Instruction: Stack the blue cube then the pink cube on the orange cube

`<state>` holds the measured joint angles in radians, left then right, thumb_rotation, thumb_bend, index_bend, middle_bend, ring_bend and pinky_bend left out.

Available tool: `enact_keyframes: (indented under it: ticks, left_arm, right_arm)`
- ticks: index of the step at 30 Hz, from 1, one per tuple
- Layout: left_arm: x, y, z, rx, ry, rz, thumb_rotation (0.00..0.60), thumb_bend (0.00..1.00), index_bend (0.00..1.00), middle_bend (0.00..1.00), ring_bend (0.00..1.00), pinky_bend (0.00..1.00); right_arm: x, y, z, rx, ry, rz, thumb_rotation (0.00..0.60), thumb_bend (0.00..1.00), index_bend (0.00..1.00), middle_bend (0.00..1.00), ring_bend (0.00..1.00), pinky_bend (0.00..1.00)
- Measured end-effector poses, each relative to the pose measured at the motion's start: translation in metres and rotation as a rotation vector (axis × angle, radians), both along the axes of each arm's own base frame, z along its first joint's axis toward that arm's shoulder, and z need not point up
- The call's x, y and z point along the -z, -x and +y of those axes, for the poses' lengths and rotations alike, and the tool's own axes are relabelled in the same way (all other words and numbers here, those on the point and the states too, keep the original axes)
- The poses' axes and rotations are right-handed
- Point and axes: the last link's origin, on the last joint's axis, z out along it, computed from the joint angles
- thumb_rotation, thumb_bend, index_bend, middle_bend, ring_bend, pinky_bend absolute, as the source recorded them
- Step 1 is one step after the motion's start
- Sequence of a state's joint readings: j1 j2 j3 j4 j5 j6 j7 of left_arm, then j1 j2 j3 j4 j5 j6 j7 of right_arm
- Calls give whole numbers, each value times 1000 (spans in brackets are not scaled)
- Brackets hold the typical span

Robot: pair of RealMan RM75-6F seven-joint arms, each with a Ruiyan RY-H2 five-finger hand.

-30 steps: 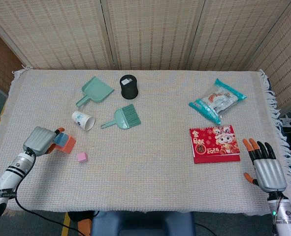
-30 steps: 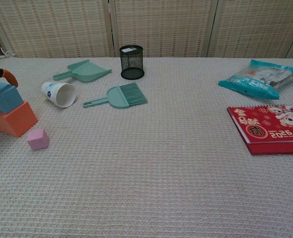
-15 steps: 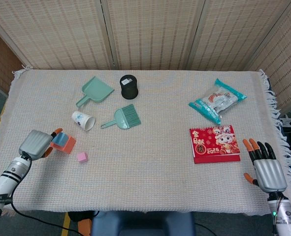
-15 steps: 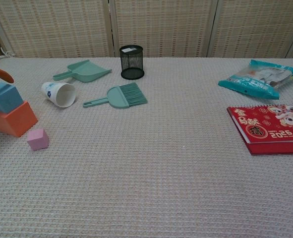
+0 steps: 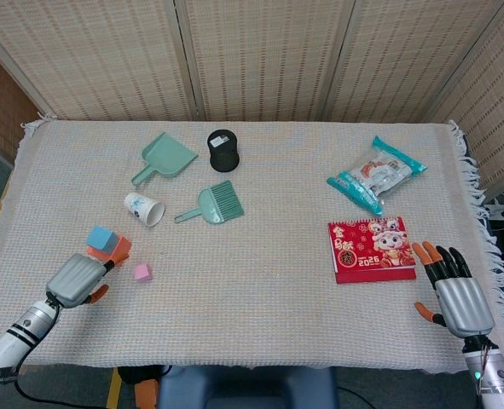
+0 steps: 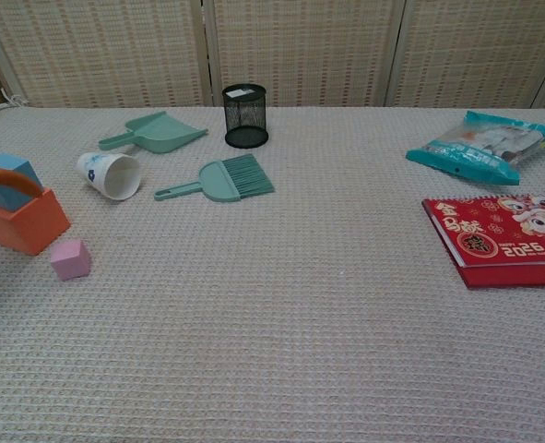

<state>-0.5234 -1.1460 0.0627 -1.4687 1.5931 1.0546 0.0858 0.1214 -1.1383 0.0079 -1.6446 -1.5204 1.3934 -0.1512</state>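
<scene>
The blue cube (image 5: pixel 101 237) sits on top of the orange cube (image 5: pixel 118 250) near the table's left side; the chest view shows the same blue cube (image 6: pixel 5 173) on the orange cube (image 6: pixel 21 221). The small pink cube (image 5: pixel 142 272) lies on the cloth just right of them, also visible as the pink cube (image 6: pixel 70 259) in the chest view. My left hand (image 5: pixel 79 279) hovers just in front of the stack, holding nothing, with one orange-tipped finger (image 6: pixel 9 178) curving across the blue cube in the chest view. My right hand (image 5: pixel 460 294) is open at the front right edge, fingers spread.
A lying paper cup (image 5: pixel 144 209), a green brush (image 5: pixel 213 204), a green dustpan (image 5: pixel 166 158) and a black mesh cup (image 5: pixel 223 150) sit behind the cubes. A snack bag (image 5: pixel 375 173) and a red calendar (image 5: pixel 371 248) lie on the right.
My left hand has let go of the blue cube and drawn back toward the table's near edge. The blue cube stays on the orange cube. The right hand has barely shifted.
</scene>
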Motion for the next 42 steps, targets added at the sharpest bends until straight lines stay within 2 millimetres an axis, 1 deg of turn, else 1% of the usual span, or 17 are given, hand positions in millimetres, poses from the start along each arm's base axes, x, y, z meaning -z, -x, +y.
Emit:
enact_keyframes:
  ticks: [5,8,10,16,30,35,42]
  left_arm:
    - [24,9,4,31,15,47,600,411,151,1000,1000,1000]
    - [33,13,8,47,16,78,600,410,151,1000,1000,1000]
    - [38,14,11,59,13,93,600,410,151,1000,1000,1000]
    - [43,17,19,134,-15,124,600,410,167,1000,1000,1000]
    - [57,24,32,318,-11,116,600,413,228,1000,1000,1000]
    - [62,24,32,343,10,89,600,388,245,1000,1000,1000]
    - [66,26,37,358,34,55,600,358,296,1000,1000,1000]
  right_arm:
    - [-11,-7,8,-78,-11,-93,600,94,0,0,0,0]
    - [-20,-5,13,-87,17,-88,600,94,0,0,0,0]
    - [-22,-4,15,-82,21,-82,600,94,0,0,0,0]
    - [-19,-1,13,-50,-7,-66,600,94,0,0,0,0]
    - [-11,-1,11,-18,-35,-34,600,94,0,0,0,0]
    - [-11,-1,11,-11,-39,-30,600,95,0,0,0,0]
    - [-11,-1,12,-8,-39,-27,600,94,0,0,0,0]
